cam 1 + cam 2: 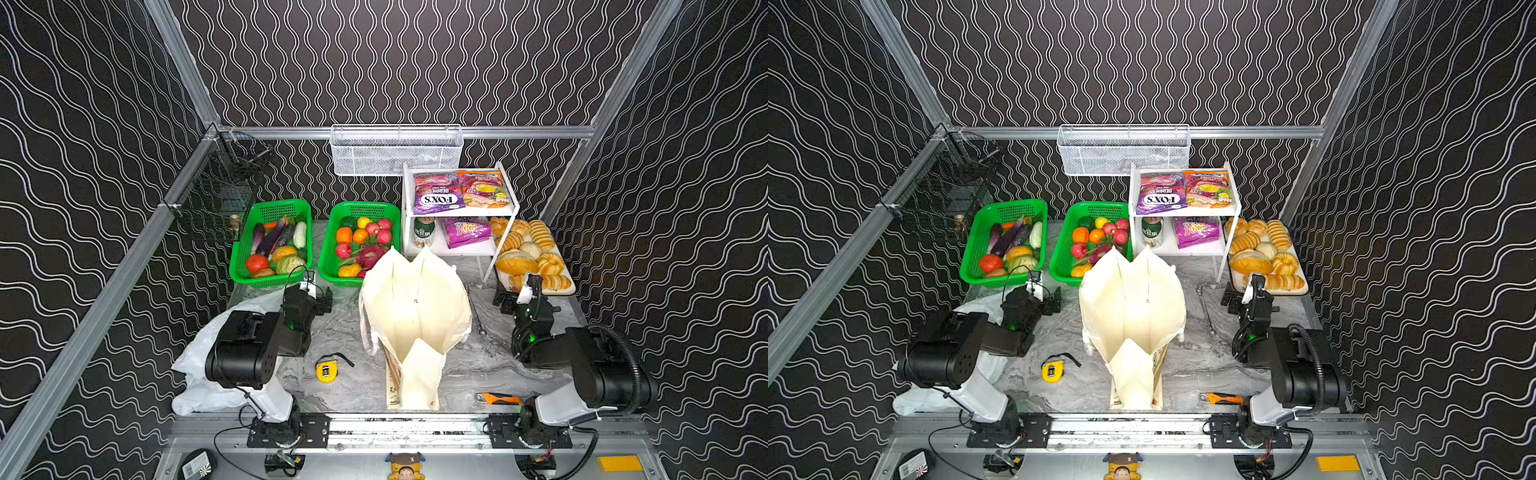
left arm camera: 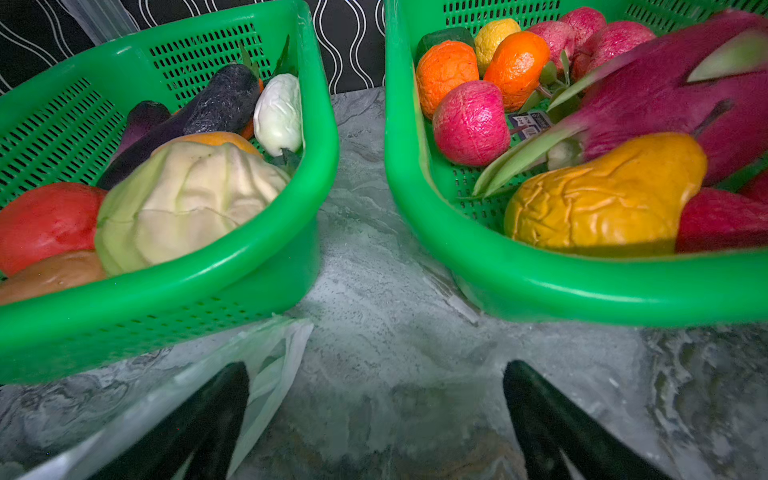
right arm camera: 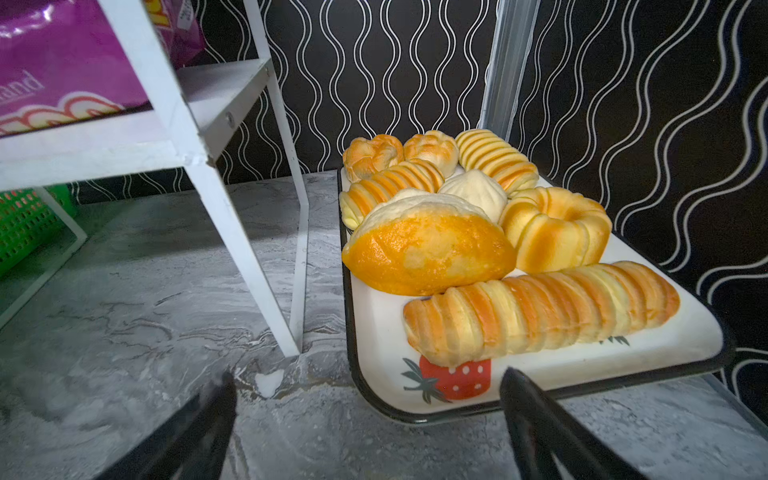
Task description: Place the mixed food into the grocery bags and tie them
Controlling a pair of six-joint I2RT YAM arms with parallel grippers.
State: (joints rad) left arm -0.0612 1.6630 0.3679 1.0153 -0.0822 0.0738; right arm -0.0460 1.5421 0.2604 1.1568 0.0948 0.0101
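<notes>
The cloth bag stands open on the desk so food can drop in, and the left fingers and right fingers are wide, holding nothing.

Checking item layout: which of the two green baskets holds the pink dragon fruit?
The green basket beside the cloth tote, with the dragon fruit among oranges; the other basket holds vegetables.

lab test cell: aluminium frame, wallpapered walls, arm rail.
</notes>
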